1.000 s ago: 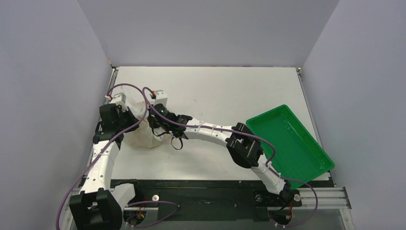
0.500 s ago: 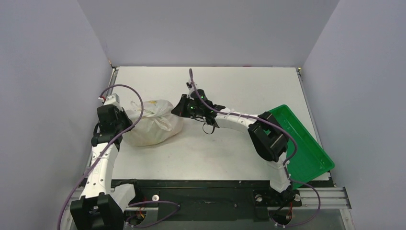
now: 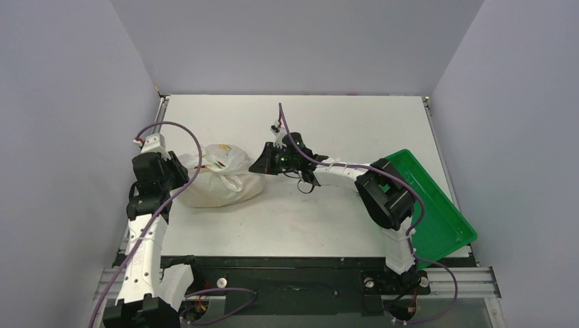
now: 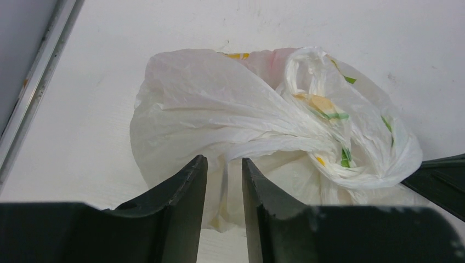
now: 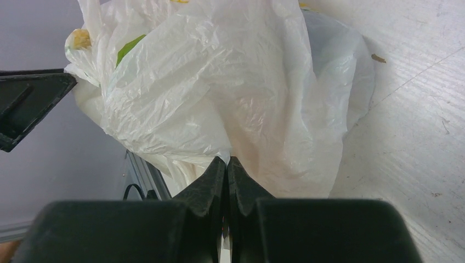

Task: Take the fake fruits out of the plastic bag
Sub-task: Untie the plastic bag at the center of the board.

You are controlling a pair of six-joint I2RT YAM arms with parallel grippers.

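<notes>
Top external view: near the front edge at 6 o'clock, the white counter [image 3: 273, 232] lies bare between the two arms. A bit farther, at 4 o'clock, a green tray [image 3: 431, 205] sits slanted at the right edge, showing only its own green floor. At 9 o'clock, close to the left edge, the plastic bag [image 3: 218, 183] lies bunched and lumpy. The fake fruits [image 4: 321, 103] are inside it, seen only as yellow and green patches through the plastic. The left pincer [image 4: 224, 161] sits at the bag's 9 o'clock side, open just a crack, with plastic showing in the gap; I cannot tell if it grips. The right pincer [image 5: 226, 161] touches the bag's 3 o'clock side, squeezed fully together. Toward 12 o'clock the counter is wide and bare.
</notes>
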